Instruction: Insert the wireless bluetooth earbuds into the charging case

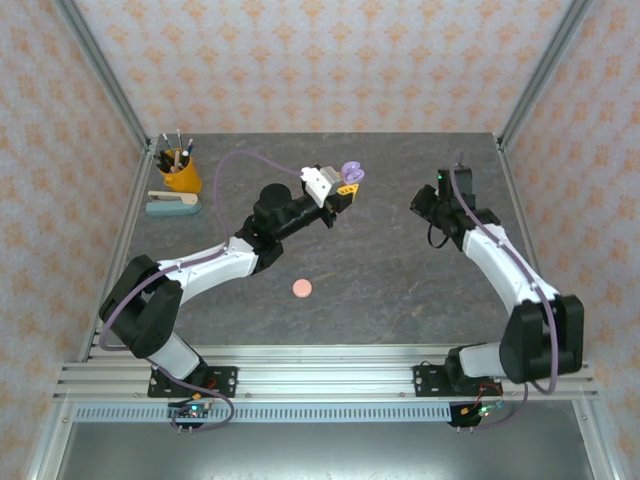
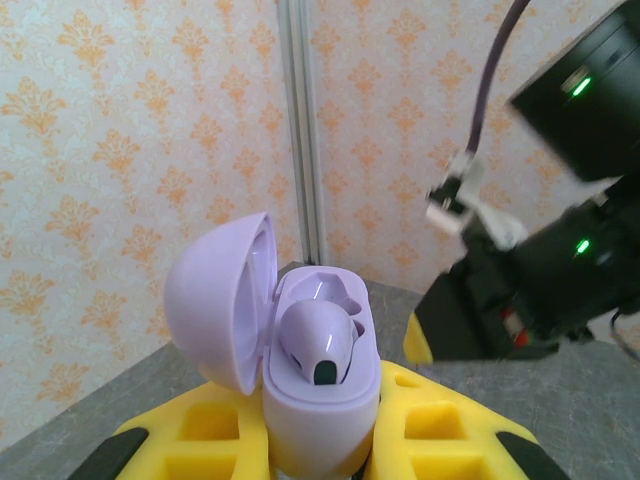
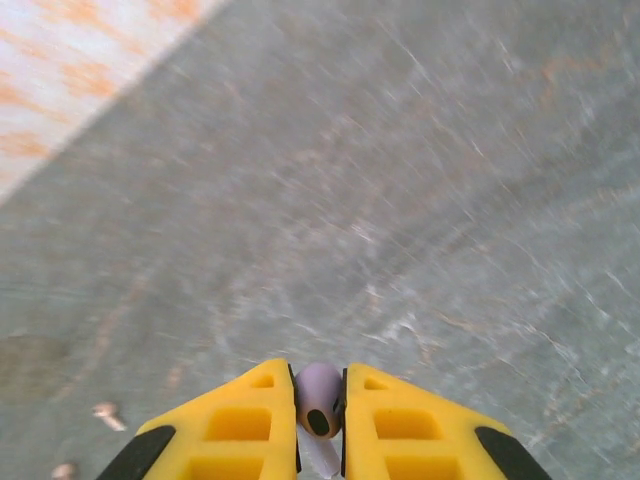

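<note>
My left gripper point(image 1: 343, 187) is shut on an open purple charging case point(image 1: 351, 171), held up above the table's far middle. In the left wrist view the case point(image 2: 320, 410) stands upright between the yellow fingers point(image 2: 440, 430) with its lid point(image 2: 215, 300) swung to the left. One purple earbud point(image 2: 318, 345) sits in it, beside an empty socket point(image 2: 325, 290). My right gripper point(image 3: 319, 385) is shut on a second purple earbud point(image 3: 319, 398), its stem pointing back toward the camera, above the grey table point(image 3: 400, 200). The right gripper point(image 1: 424, 206) hangs to the right of the case, apart from it.
A small round pink case point(image 1: 302, 288) lies on the table in front of the left arm. A yellow cup of pens point(image 1: 178, 172) and a stapler point(image 1: 172, 203) stand at the far left. The right arm's black wrist point(image 2: 540, 280) is well apart from the case.
</note>
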You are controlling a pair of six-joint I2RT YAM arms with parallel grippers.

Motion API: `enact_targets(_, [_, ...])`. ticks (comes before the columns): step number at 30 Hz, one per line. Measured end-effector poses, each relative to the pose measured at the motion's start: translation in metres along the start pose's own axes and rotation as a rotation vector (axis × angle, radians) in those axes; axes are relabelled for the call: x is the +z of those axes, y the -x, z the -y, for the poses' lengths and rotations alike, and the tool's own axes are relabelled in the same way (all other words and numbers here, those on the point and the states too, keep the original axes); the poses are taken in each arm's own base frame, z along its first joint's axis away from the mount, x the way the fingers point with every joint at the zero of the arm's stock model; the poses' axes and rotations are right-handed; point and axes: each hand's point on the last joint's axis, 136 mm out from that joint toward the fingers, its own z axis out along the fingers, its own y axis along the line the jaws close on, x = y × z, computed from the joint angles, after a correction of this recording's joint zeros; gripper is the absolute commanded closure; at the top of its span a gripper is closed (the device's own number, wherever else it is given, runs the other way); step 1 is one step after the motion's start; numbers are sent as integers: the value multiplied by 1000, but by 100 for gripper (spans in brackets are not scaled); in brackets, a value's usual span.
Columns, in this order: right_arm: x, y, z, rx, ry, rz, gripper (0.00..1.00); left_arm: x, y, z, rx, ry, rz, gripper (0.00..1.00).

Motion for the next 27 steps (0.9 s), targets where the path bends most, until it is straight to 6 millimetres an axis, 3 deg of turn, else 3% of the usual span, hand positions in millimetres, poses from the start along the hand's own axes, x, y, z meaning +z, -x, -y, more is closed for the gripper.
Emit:
enact_targets(8, [-69, 53, -67, -43, 226, 148, 85, 5, 17, 1, -1, -15, 35, 100])
enact_targets(14, [-119, 77, -108, -88, 383, 220, 85, 16, 28, 10, -4, -52, 59, 100])
enact_targets(19, [-147, 86, -131, -128, 494, 266, 84, 26, 36, 16, -4, -82, 76, 100])
enact_targets(27, [-168, 81, -160, -178, 606, 296, 84, 42, 45, 25, -6, -123, 93, 100])
